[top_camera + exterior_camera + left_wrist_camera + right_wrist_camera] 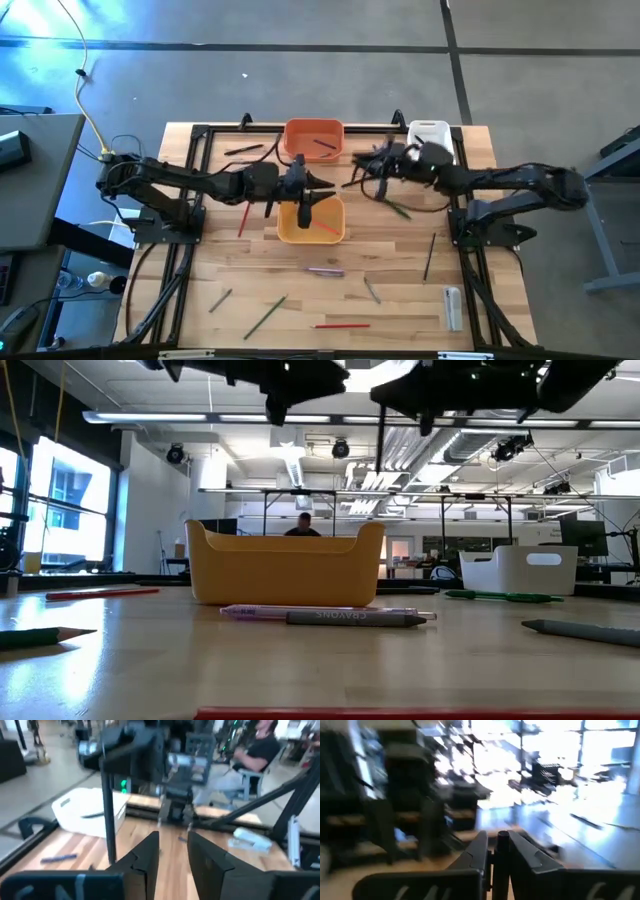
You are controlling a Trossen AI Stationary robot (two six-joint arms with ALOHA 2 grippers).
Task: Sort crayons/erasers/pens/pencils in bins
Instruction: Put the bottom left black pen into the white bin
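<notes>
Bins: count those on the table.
3: orange bin at the far edge, white bin to its right, yellow bin nearer, mid-table. None seems hidden.

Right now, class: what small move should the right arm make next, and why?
Probably let its load go onto the table: the right end effector is closed on a dark stick. The left end effector is closing above the yellow-orange bin.

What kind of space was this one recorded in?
Probably an open-plan lab or workshop: a concrete floor around the wooden table, exposed ceiling ducts and strip lights, and a seated person at a workstation beyond.
</notes>
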